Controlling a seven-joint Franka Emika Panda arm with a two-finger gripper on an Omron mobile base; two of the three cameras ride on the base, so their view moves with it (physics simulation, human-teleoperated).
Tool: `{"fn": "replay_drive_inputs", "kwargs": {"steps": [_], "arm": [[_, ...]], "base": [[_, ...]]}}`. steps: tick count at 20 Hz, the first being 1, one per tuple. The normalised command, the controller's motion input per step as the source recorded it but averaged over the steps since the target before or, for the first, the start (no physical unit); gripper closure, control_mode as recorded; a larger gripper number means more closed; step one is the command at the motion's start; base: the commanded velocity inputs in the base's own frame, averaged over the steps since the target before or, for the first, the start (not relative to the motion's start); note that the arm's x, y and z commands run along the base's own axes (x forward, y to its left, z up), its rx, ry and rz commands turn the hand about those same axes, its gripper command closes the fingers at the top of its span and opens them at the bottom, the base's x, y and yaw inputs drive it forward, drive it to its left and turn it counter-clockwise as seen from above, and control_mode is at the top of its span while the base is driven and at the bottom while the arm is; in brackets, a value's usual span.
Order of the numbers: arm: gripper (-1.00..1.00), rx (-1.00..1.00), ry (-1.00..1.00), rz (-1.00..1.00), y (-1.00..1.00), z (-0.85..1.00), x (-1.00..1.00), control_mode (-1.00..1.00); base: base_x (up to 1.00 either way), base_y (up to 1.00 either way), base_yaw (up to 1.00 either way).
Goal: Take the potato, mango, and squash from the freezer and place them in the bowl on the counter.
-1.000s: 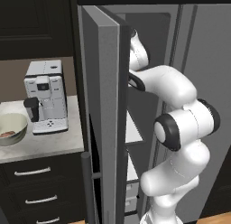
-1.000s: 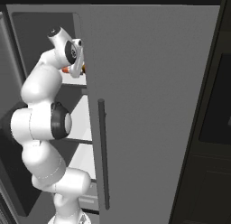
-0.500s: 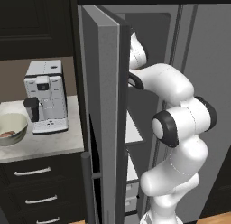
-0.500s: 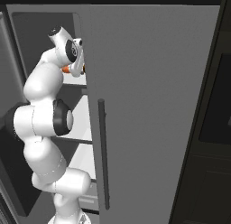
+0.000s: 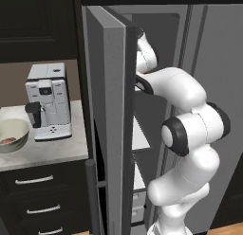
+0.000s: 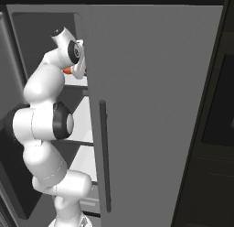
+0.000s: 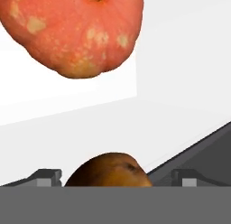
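Note:
The freezer (image 5: 111,87) stands with its thick grey door swung open, and my arm reaches onto an upper white shelf (image 7: 180,60). In the hand view the red-orange squash (image 7: 76,29), with pale patches and a dark spot, lies further back; it also peeks out beside my hand (image 6: 67,70). My gripper (image 7: 117,175) is open, its fingertips (image 7: 45,175) standing on either side of a duller orange-brown ball (image 7: 108,171) without touching it. I cannot tell whether that ball is the potato or the mango. The cream bowl (image 5: 19,130) sits on the counter (image 5: 47,153) at the left, with something reddish-brown inside.
A white coffee machine (image 5: 47,101) stands on the counter between the bowl and the freezer door. Black drawers with silver handles (image 5: 33,181) sit below. The closed right freezer door (image 6: 151,107) with its dark handle is close beside my arm.
The elbow has drifted slightly toward the door. The hand has stayed at the upper shelf with the squash beside it.

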Motion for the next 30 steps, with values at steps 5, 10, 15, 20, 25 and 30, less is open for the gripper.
{"fn": "replay_drive_inputs", "kwargs": {"steps": [5, 10, 15, 20, 25, 30], "arm": [[-1.0, 0.0, 0.01, 0.0, -0.09, -0.21, 0.06, -1.0], [-1.0, 0.0, 0.01, 0.0, -0.37, -0.19, 0.09, -1.0], [-1.0, 0.0, 0.01, 0.0, -0.54, -0.21, 0.0, -1.0], [1.0, 0.0, 0.1, 0.0, -0.03, -0.54, 0.22, -1.0], [1.0, 0.0, 0.13, 0.0, 0.0, -0.61, 0.18, -1.0], [1.0, 0.0, 0.2, 0.0, 0.02, -0.79, 0.01, -1.0]], "base": [[0.0, 0.0, 0.0], [0.0, 0.0, 0.0], [0.0, 0.0, 0.0], [0.0, 0.0, 0.0], [0.0, 0.0, 0.0], [0.0, 0.0, 0.0]]}}
